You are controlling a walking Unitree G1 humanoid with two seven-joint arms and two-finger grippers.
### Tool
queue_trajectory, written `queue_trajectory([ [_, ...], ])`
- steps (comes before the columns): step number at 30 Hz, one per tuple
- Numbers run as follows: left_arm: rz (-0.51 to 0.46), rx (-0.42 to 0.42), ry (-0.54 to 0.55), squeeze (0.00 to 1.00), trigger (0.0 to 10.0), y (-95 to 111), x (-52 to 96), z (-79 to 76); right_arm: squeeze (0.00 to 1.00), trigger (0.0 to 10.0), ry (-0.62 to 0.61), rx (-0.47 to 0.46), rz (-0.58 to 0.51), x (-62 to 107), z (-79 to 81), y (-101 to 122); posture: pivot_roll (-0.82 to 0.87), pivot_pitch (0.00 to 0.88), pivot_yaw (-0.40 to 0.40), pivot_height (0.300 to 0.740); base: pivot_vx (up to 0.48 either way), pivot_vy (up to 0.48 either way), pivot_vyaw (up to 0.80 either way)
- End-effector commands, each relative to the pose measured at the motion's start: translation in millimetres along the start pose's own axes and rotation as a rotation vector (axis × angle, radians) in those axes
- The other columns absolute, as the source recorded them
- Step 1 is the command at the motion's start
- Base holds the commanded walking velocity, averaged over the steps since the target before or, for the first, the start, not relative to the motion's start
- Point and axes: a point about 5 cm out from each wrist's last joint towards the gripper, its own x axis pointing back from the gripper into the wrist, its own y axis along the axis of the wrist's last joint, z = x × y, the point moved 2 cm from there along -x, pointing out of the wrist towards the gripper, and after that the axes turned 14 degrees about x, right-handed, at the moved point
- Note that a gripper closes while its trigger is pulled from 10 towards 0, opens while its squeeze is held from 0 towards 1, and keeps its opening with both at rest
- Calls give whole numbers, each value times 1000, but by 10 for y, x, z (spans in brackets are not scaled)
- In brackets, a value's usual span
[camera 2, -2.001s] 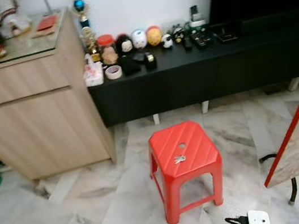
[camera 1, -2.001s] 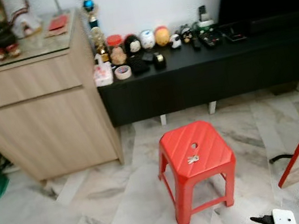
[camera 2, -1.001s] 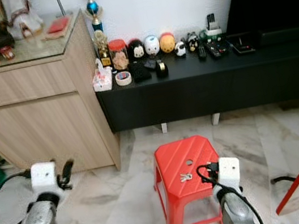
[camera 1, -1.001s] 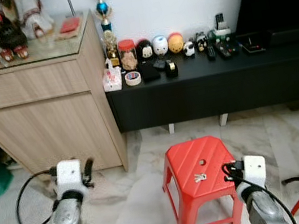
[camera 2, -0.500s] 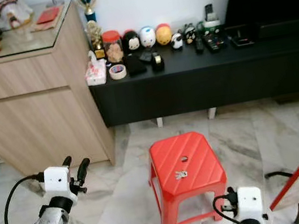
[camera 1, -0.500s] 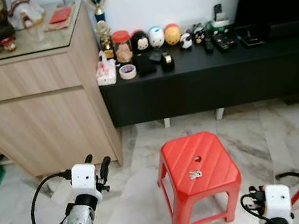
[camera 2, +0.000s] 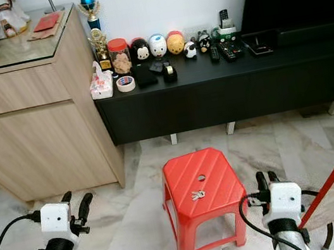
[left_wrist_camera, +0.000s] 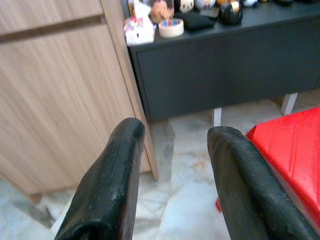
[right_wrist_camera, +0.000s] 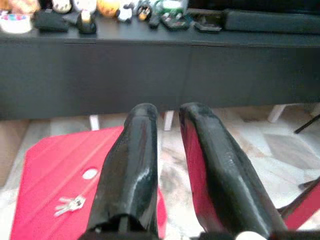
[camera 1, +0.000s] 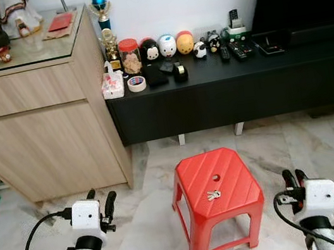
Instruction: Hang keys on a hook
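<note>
I count two tools, both well above the marble floor [camera 1: 152, 230]: my left tool [camera 1: 101, 204] hangs near the wooden cabinet [camera 1: 38, 121] with fingers apart, gripping nothing. One bunch of keys [camera 1: 213, 195] lies on the one red stool [camera 1: 222, 202], in front of the black worktop [camera 1: 230, 82]. My right tool [camera 1: 293, 178] hangs right of the stool; its wrist view shows a narrow gap between empty fingers [right_wrist_camera: 131, 170]

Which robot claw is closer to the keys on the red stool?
Right. The right claw hovers just past the stool's right edge, near the keys. The left claw hangs farther off, over the floor.
</note>
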Motion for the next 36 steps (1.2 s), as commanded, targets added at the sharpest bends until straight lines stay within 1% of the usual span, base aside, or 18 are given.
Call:
queue_trajectory([
  [1, 6, 2, 8, 0, 10000, 15, 19, 2, 0, 10000, 12, 8, 10, -4, 0, 24, 65, 0, -42, 740, 0, 0, 0],
  [4, 5, 2, 15, 0, 10000, 49, 27, 5, 0, 10000, 11, 14, 30, -31, 1, 39, 73, 0, -46, 740, 0, 0, 0],
  [8, 0, 1, 12, 0, 10000, 85, -6, 11, 0, 10000, -11, -4, 82, -51, -19, -12, 74, 0, -46, 735, 0, 0, 0],
  [14, 2, 1, 5, 0, 10000, 124, -31, 5, 0, 10000, -8, 5, 91, -36, -22, 1, 65, 0, -39, 705, 0, 0, 0],
  [18, 10, 1, 1, 0, 10000, 129, -46, -2, 0, 10000, 4, 9, 99, -44, 4, 9, 65, 0, -38, 680, 0, 0, 0],
  [23, 13, 3, 0, 0, 10000, 134, -50, 1, 0, 10000, 14, 9, 80, -56, 16, 43, 68, 0, -39, 676, 0, 0, 0],
  [32, 30, -4, 10, 0, 10000, 123, -33, 23, 0, 10000, 25, 4, 99, -78, 45, 43, 72, 0, -39, 676, 0, 0, 0],
  [34, 33, -3, 12, 0, 10000, 117, -29, 29, 0, 10000, 18, -7, 108, -90, 55, 34, 72, 0, -39, 666, 0, 0, 0],
  [36, 32, -1, 13, 0, 10000, 119, -30, 31, 0, 10000, 22, 3, 110, -100, 57, 39, 71, 0, -39, 651, 0, 0, 0],
])
